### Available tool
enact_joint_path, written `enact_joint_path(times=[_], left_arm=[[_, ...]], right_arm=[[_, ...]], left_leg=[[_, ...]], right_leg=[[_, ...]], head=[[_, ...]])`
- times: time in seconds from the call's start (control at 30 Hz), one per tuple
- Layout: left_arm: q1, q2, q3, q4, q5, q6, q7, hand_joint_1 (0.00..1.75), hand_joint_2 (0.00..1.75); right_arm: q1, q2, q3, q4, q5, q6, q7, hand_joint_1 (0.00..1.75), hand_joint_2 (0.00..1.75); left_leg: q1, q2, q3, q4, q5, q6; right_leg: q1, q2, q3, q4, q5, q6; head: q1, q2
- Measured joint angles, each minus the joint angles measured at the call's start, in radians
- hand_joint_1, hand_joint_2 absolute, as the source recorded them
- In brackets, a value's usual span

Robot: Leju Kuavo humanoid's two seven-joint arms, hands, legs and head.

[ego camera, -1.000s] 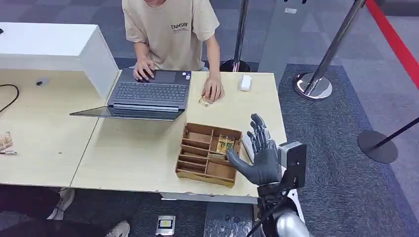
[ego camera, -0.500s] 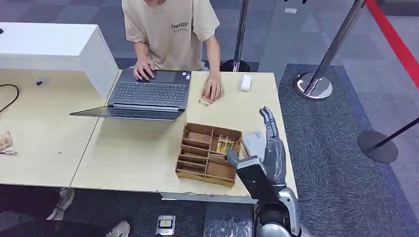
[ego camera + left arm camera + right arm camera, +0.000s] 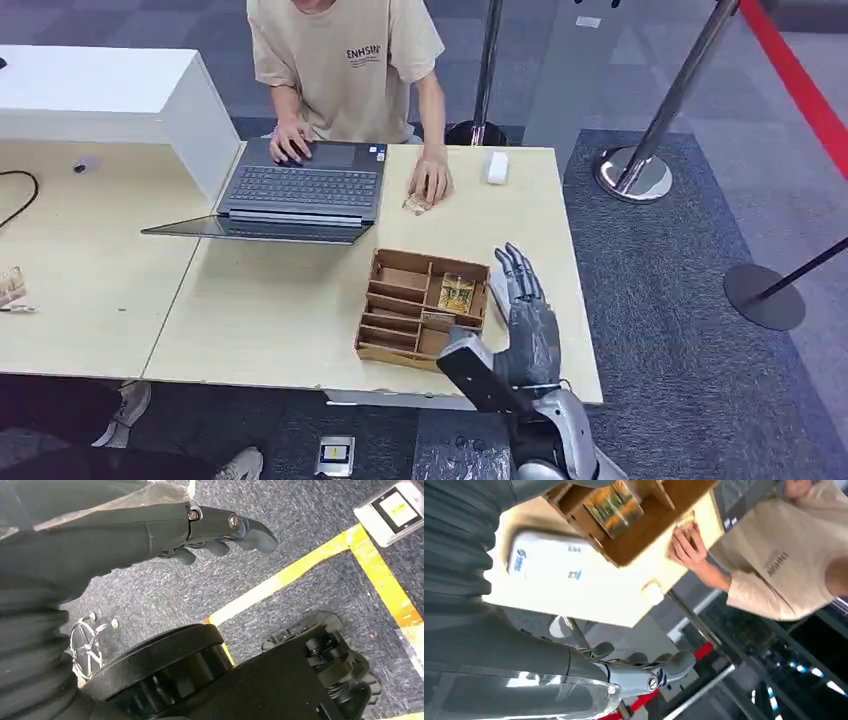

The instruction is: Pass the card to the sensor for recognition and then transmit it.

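A card (image 3: pixel 457 292) with a yellow-green picture stands in a compartment of the wooden organizer box (image 3: pixel 400 315) on the table; the right wrist view shows the card (image 3: pixel 614 502) too. A white card sensor (image 3: pixel 549 567) lies on the table just right of the box, and my hand mostly covers the sensor (image 3: pixel 497 288) in the head view. My right hand (image 3: pixel 522 315) hovers over it, fingers stretched out and holding nothing. My left hand (image 3: pixel 220 525) hangs over the carpet with fingers loosely extended, holding nothing.
A person sits behind the table (image 3: pixel 280 300), one hand on an open laptop (image 3: pixel 300 190), the other hand (image 3: pixel 431 180) resting on the tabletop. A small white object (image 3: pixel 496 167) lies at the far edge. Stanchion bases (image 3: pixel 632 172) stand on the carpet to the right.
My right hand turned and came down closer beside the box, over the white sensor. The card has stayed in the box.
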Motion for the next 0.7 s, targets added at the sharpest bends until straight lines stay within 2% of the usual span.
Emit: enact_joint_path(times=[0.13,0.33,0.53,0.7], left_arm=[[-0.001,0.0,0.0,0.0,-0.011,-0.001,-0.002,0.0,1.75],[-0.002,0.0,-0.002,0.0,-0.023,-0.005,-0.013,0.0,1.75],[-0.002,-0.001,-0.003,0.0,-0.028,-0.011,-0.017,0.0,1.75],[-0.002,-0.002,-0.011,0.0,-0.029,-0.018,-0.016,0.0,1.75]], right_arm=[[-0.035,0.009,0.025,0.06,-0.055,0.009,-0.047,0.0,1.75],[-0.104,0.063,0.059,0.152,-0.101,0.005,-0.095,0.0,1.75],[-0.143,0.114,0.084,0.257,-0.129,-0.041,-0.129,0.0,1.75],[-0.167,0.13,0.096,0.33,-0.132,-0.053,-0.152,0.0,1.75]], left_leg=[[0.0,0.0,0.0,0.0,0.0,0.0],[0.0,0.0,0.0,0.0,0.0,0.0],[0.0,0.0,0.0,0.0,0.0,0.0],[0.0,0.0,0.0,0.0,0.0,0.0]], right_leg=[[0.0,0.0,0.0,0.0,0.0,0.0],[0.0,0.0,0.0,0.001,0.0,0.0],[0.0,0.0,0.0,0.001,0.0,0.0],[0.0,0.0,0.0,0.0,0.0,0.0]], head=[[0.0,0.0],[0.0,0.0],[0.0,0.0],[0.0,0.0]])
